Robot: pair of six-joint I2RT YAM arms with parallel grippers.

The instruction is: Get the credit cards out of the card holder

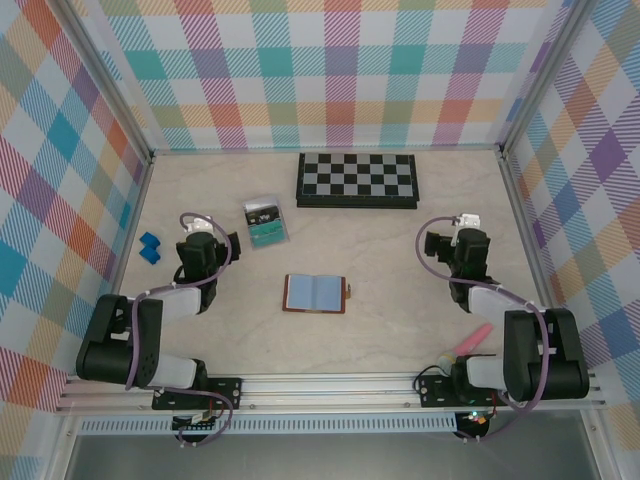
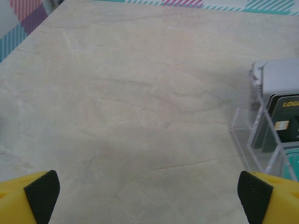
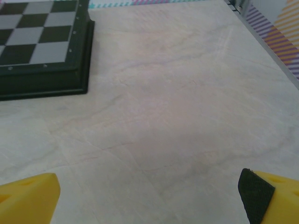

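Card holder [image 1: 316,293] lies open at centre of the top view, well apart from both arms. Left claw [image 2: 148,198] and right claw [image 3: 149,198] are spread wide, gripping nothing. Risk: pads slip on thin cards, or drag the light holder across the desk [image 1: 400,330]. Pocket contents are too small to read. Clear tray [image 2: 254,135], cut off at right of the left wrist view, holds a dark card [image 2: 286,116] and a teal card [image 2: 292,161].

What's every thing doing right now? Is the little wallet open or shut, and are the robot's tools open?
Card holder: open, lying flat, blue-grey lining up.
Cards: a dark one and a teal one, sitting in the clear tray.
Chessboard: lying flat, squares up.
Left tool: open, empty.
Right tool: open, empty.
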